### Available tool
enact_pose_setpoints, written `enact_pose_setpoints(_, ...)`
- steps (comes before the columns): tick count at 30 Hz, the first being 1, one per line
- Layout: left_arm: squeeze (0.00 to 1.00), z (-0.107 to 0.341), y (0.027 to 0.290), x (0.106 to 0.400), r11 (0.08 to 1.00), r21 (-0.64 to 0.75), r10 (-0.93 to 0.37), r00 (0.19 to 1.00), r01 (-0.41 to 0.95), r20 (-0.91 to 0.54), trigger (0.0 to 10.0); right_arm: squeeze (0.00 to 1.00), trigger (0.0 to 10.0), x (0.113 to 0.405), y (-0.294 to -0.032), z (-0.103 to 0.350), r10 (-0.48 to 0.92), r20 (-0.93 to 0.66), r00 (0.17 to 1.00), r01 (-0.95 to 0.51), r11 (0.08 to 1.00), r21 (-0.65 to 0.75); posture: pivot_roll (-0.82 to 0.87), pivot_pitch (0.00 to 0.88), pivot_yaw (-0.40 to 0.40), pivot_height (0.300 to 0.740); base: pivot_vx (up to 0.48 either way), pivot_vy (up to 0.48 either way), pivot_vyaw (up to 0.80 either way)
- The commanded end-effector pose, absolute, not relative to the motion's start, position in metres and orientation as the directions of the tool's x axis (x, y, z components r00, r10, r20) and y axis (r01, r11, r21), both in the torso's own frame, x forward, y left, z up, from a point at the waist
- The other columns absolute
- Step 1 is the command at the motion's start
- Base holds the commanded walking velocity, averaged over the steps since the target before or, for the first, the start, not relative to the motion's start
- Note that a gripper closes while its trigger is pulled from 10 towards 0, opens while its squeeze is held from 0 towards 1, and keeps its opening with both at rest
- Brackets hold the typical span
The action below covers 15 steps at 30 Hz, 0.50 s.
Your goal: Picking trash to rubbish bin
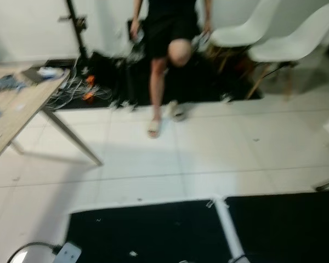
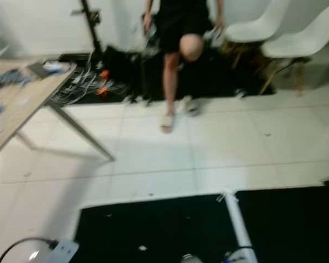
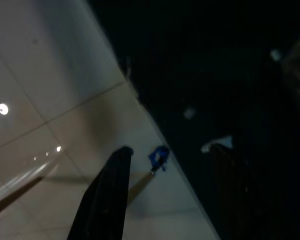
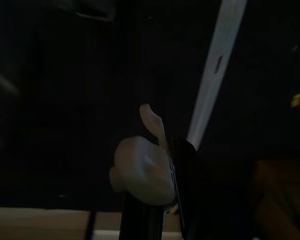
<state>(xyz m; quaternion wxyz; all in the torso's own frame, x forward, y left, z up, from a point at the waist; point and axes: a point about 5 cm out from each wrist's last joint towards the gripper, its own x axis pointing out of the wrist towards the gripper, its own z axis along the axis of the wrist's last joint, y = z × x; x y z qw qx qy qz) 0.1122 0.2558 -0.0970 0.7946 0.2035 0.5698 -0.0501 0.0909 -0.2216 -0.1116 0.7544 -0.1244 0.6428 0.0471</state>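
**White crumpled trash carried in the right claw, no bin yet in sight**

Pale and wadded, a lump of trash sits pinched between the black fingers of the right claw, clamped tight, likely so it stays put while the robot walks. Beneath it lie dark floor mats split by a white strip.

Seen from the head, the blurred room shows white tiled floor, with the mats at 6 o'clock. A wooden surface littered with small items sits at 9 o'clock. A person stands at 12 o'clock, white chairs at 1 o'clock.

The left claw hangs idle over the mat's edge, fingers apart, near a small blue scrap.

I cannot make out a rubbish bin; finding it seems the next need.
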Motion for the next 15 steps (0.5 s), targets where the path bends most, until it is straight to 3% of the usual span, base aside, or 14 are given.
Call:
enact_pose_setpoints(1,0.00,-0.095,0.250,0.124,0.917,0.272,0.150,0.379,0.293,-0.913,10.0,0.00,10.0,0.100,-0.225,-0.109,-0.097,-0.976,0.194,-0.243,0.959,-0.144,-0.05,0.051,0.063,0.740,0.000,0.000,-0.76)
enact_pose_setpoints(8,0.00,-0.092,0.247,0.137,0.914,0.275,0.138,0.412,0.297,-0.901,10.0,0.00,10.0,0.113,-0.223,-0.106,-0.092,-0.968,0.235,-0.199,0.970,-0.141,-0.05,0.053,0.082,0.740,0.000,0.000,-0.76)
enact_pose_setpoints(15,0.00,-0.087,0.262,0.139,0.928,0.291,0.176,0.416,0.232,-0.892,10.0,0.00,10.0,0.134,-0.221,-0.100,-0.080,-0.950,0.303,-0.153,0.979,-0.131,-0.03,0.028,0.068,0.740,0.000,0.000,-0.76)
